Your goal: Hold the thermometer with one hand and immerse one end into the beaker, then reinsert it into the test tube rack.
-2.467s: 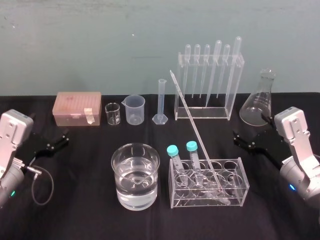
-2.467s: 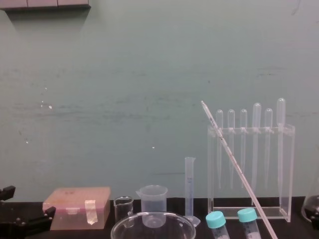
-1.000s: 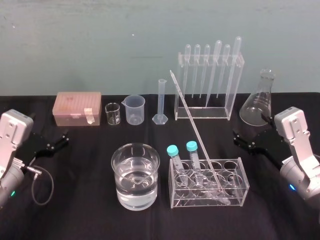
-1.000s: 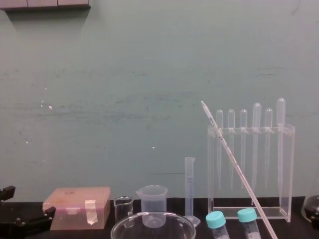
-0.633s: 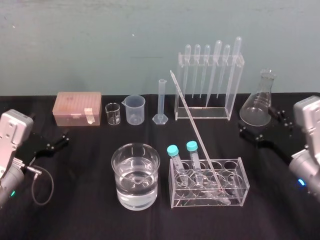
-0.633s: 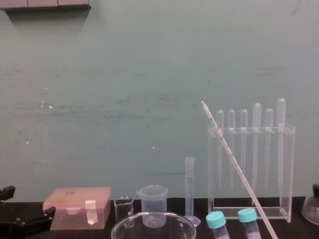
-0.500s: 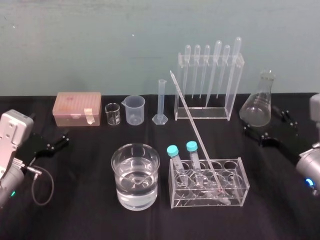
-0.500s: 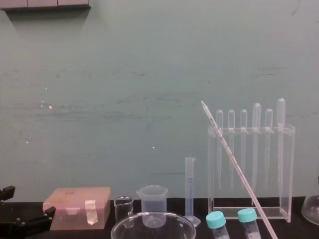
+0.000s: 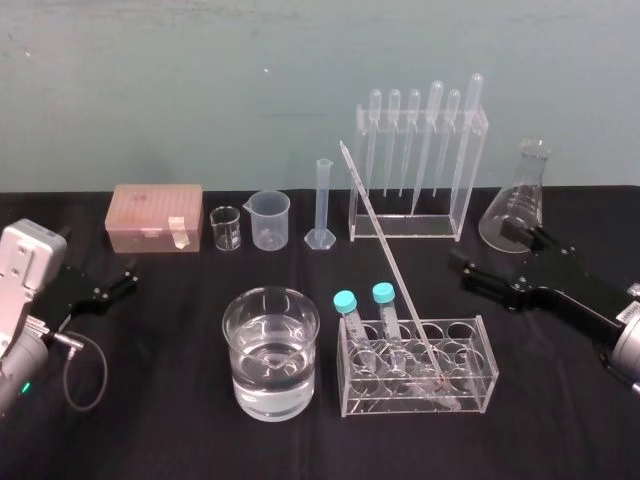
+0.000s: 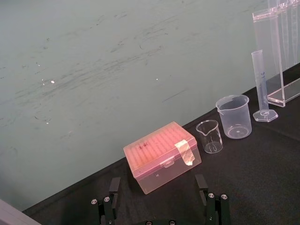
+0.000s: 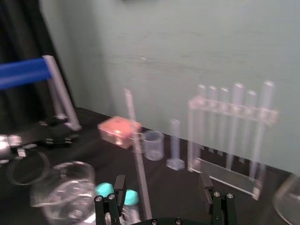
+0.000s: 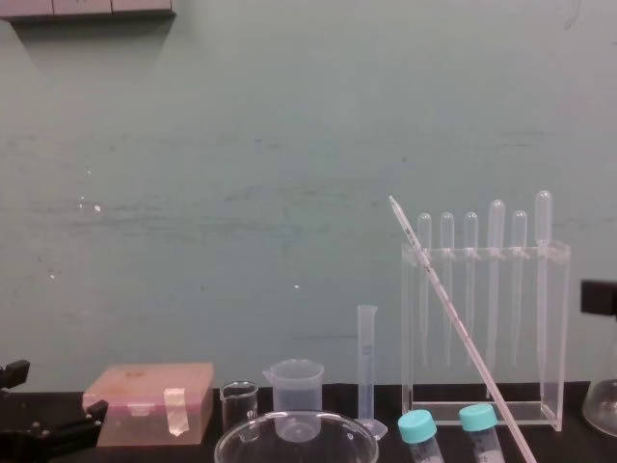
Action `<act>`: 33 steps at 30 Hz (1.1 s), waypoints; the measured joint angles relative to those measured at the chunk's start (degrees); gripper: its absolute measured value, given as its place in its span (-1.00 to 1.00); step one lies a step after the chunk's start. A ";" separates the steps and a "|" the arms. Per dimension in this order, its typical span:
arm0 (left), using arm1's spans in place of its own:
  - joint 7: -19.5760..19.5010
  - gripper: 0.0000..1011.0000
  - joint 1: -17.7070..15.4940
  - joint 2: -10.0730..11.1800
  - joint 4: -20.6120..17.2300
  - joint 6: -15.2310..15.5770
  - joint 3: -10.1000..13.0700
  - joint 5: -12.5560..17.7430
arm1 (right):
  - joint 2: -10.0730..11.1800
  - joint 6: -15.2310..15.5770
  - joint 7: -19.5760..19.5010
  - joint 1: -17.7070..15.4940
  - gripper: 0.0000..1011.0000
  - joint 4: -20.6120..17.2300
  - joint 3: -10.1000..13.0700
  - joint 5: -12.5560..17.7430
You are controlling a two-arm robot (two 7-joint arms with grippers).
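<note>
The thermometer (image 9: 388, 262) is a long thin glass rod leaning up and to the left, its lower end inside the low clear test tube rack (image 9: 420, 402) at front centre, next to two teal-capped tubes (image 9: 346, 300). The wide glass beaker (image 9: 232, 345) with water stands just left of the rack. My right gripper (image 9: 485, 250) is open, low over the table right of the rack, fingers pointing left. In the right wrist view the thermometer (image 11: 136, 154) stands ahead, apart from the open right gripper (image 11: 161, 187). My left gripper (image 9: 112, 283) rests open at the far left.
Along the back stand a pink tip box (image 9: 155, 215), a tiny glass beaker (image 9: 226, 228), a plastic spouted beaker (image 9: 270, 218), a graduated cylinder (image 9: 322, 205) and a tall pipette stand (image 9: 415, 170). A conical flask (image 9: 515, 205) sits close behind my right gripper.
My right arm swung out to the right, then turned and reached in, bringing its open gripper leftward toward the rack. The left arm and all the glassware stayed put.
</note>
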 joint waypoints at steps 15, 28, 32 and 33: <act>0.00 0.99 0.00 0.00 0.00 0.00 0.00 0.00 | -4.86 8.37 2.02 13.37 0.98 4.48 -9.37 -4.34; 0.00 0.99 0.00 0.00 0.00 0.00 0.00 0.00 | -11.42 13.75 0.63 22.91 0.98 11.88 -15.34 -9.98; 0.00 0.99 0.00 0.00 -0.01 0.00 0.00 0.00 | -12.42 13.98 0.62 23.90 0.98 13.06 -15.68 -10.86; 0.00 0.99 0.00 0.00 0.00 0.00 0.00 0.00 | -12.69 14.02 0.64 24.15 0.98 13.41 -15.75 -11.10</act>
